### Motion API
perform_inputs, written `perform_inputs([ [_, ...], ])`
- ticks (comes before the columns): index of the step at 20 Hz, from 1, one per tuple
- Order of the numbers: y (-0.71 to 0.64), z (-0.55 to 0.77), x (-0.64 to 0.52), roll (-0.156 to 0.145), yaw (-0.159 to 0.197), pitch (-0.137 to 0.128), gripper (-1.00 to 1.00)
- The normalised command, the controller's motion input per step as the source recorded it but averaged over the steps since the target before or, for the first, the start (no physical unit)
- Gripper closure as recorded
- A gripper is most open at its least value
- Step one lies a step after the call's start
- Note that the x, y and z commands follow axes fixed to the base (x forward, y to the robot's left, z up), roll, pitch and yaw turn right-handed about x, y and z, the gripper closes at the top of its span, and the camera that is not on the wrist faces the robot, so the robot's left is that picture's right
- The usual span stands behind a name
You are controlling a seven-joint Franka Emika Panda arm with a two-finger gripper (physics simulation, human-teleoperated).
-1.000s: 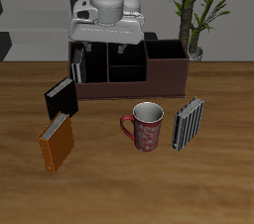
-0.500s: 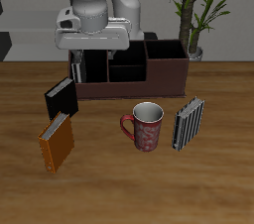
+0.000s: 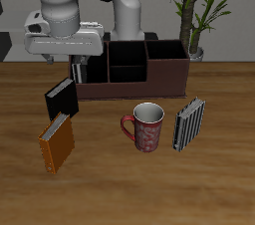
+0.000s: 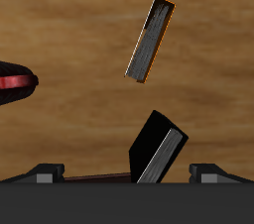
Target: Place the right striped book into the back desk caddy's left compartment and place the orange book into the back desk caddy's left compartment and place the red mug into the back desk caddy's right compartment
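Observation:
The orange book (image 3: 57, 142) stands upright on the table near the front edge; it also shows in the wrist view (image 4: 149, 40). The red mug (image 3: 145, 127) stands upright in front of the back desk caddy (image 3: 129, 89); its handle shows in the wrist view (image 4: 14, 81). A striped book (image 3: 79, 68) stands in the caddy's left compartment. Another striped book (image 3: 189, 121) leans upright beside the mug. My gripper (image 3: 66, 65) is open and empty, above the caddy's end and a black book (image 3: 61, 98). In the wrist view, my gripper (image 4: 127, 173) has its fingertips (image 4: 45, 171) wide apart.
The black book (image 4: 159, 149) with white pages lies just below the gripper, between the caddy and the orange book. A potted plant (image 3: 194, 10) stands behind the caddy's far end. The caddy's middle and right compartments are open at the top.
The arm has swung sideways from over the caddy's middle to its end above the black book. The books and the mug have not moved.

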Motion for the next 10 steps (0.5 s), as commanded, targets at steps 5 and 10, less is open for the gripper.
perform_inputs([
  [5, -0.51, 0.18, 0.37, -0.061, -0.004, -0.042, -1.00],
  [10, -0.26, 0.03, 0.24, -0.048, 0.003, -0.022, -1.00],
])
